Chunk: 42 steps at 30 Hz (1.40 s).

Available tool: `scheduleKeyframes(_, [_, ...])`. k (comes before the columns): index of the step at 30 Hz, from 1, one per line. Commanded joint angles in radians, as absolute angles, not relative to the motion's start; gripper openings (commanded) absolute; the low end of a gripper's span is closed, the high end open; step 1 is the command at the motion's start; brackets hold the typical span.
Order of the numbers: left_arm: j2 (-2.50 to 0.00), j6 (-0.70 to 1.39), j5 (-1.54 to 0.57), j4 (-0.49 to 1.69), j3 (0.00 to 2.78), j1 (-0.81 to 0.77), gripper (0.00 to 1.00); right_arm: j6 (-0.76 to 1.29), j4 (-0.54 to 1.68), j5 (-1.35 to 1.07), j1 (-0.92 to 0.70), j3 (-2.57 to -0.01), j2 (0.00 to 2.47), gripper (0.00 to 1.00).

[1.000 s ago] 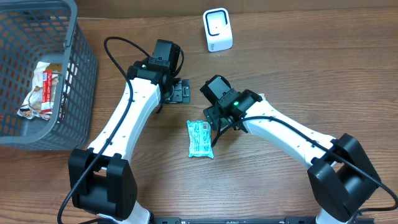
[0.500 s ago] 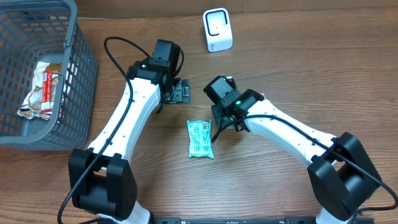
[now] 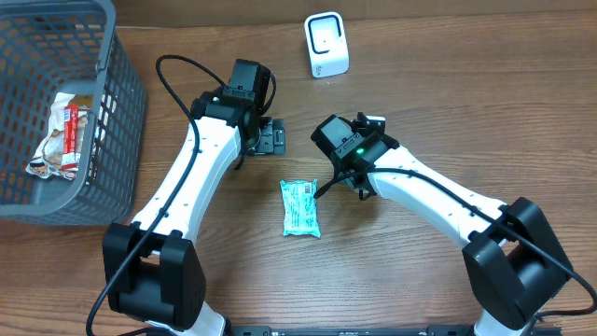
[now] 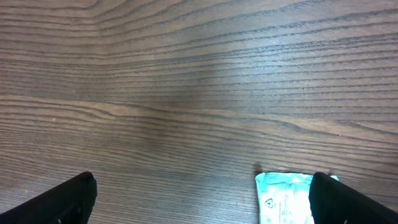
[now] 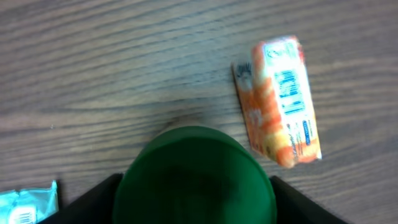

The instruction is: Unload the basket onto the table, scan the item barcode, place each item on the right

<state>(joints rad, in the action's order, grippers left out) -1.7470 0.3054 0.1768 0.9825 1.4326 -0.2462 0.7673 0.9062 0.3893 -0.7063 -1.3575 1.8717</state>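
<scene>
Table is noted as dark wood. A teal packet is laid flat on it between the two arms, well apart from the white scanner at the far edge. The left hand is held wide open over bare wood, nothing gripped (the teal packet's end shows beside one finger). The right hand is poised near an orange packet, barcode upward. A blurred dark green shape fills the gap between its fingers, so open or gripping cannot be told.
</scene>
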Motion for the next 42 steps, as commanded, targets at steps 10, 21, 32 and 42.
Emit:
scheduleKeyframes(10, [-1.745, 0.311, 0.183, 0.982, 1.431, -0.241, 1.0, 0.699, 1.068, 0.265, -0.692, -1.628, 1.861, 0.93])
scheduleKeyframes(21, [-1.745, 0.356, 0.183, 0.982, 1.431, -0.241, 1.0, 0.661, 0.985, -0.034, -0.716, -1.541, 1.863, 0.06])
scheduleKeyframes(32, [-1.745, 0.356, 0.184, 0.982, 1.431, -0.241, 1.0, 0.661, 0.598, -0.223, -0.818, -1.256, 1.863, 0.04])
scheduleKeyframes(42, [-1.745, 0.356, 0.183, 0.981, 1.431, -0.241, 1.0, 0.783, 0.453, -0.091, -0.883, -1.122, 1.863, 0.04])
